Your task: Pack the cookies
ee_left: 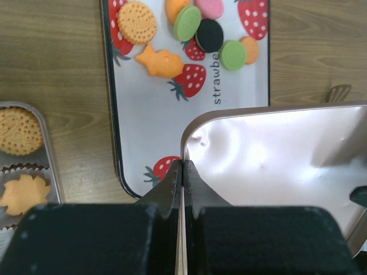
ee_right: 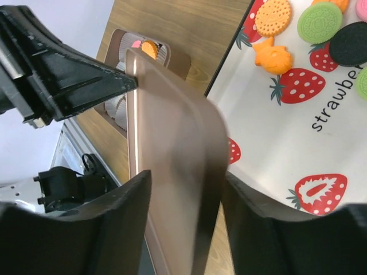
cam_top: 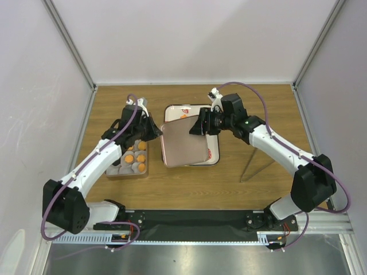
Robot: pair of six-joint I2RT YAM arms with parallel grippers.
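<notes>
Copper-coloured and shiny, a flat metal lid (cam_top: 183, 143) is held over the middle of the tabletop (cam_top: 264, 109). It sits skewed against the edges of a white strawberry-print tray (cam_top: 214, 156) below and covers most of it. I cannot tell whether the lid touches the tray.

The left tool (ee_left: 182, 167) is pinched closed on the lid's rim beside its rounded far-left corner, with only the thin edge between the fingers. The right tool (ee_right: 184, 183) reaches in from the opposite side. Its two fingers stand apart with the lid's right edge between them, but the lid is blurred there and I cannot tell whether they press on it.

The cookies (ee_left: 187, 23) lie loose on the tray, mostly beneath the lid. Green, pink, black and orange discs are bunched together there. A round biscuit-brown one sits close to the tray's left edge, and a fish-shaped orange piece (ee_left: 160, 62) lies just nearer than the bunch. More biscuits sit in paper cups in a brown box (cam_top: 114, 171) near the tabletop's left edge, with a narrow band of wood between box and tray.

Bare wood runs from the tray's far edge to the tabletop's far edge. Wood also runs from the tray's right edge to the tabletop's right edge, under the right arm, with a thin long-handled utensil lying on it. White walls (cam_top: 34, 86) stand along the left, far and right edges.
</notes>
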